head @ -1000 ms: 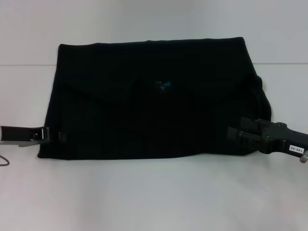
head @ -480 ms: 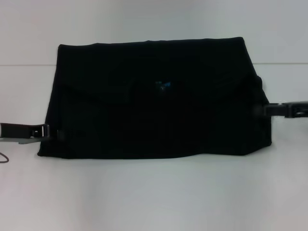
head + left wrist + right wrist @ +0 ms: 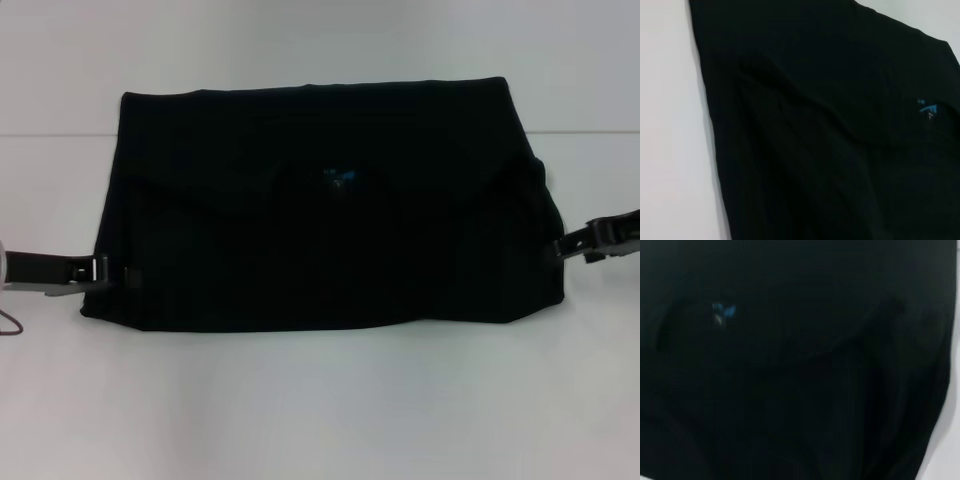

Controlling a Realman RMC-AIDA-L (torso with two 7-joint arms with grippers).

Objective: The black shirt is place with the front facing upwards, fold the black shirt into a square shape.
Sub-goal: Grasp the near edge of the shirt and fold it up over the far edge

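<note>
Black shirt (image 3: 320, 210) lies flat on the white tabletop (image 3: 320, 410), already folded into a wide rectangle, sleeves tucked in; small blue neck label (image 3: 340, 177) sits near its centre, between the two claws and well apart from both. No chest lettering visible. Left claw (image 3: 112, 273) is low at the shirt's left edge, near the front corner, tips touching or just over the fabric; can't tell whether its jaws are spread or pinching cloth, dark on dark. Versus half a second ago it has barely shifted, same edge, a touch closer to the hem. Right claw (image 3: 562, 247) is at the shirt's right edge, angled slightly, tip meeting the fabric border; jaw state also not readable. A second ago that arm was lower and closer to the front right corner with its body broadside to the camera; half a second ago it had swung up to the edge, lying level; now it sits slightly lower and tilted. Shirt outline is essentially unchanged across all three moments, only the front hem by the left claw looks marginally different. Left wrist view: shirt (image 3: 830, 130) with the label (image 3: 928, 107) far across the fabric, tabletop (image 3: 670, 125) alongside the edge. Right wrist view: almost all fabric (image 3: 800, 390), label (image 3: 722, 311) blurred.
</note>
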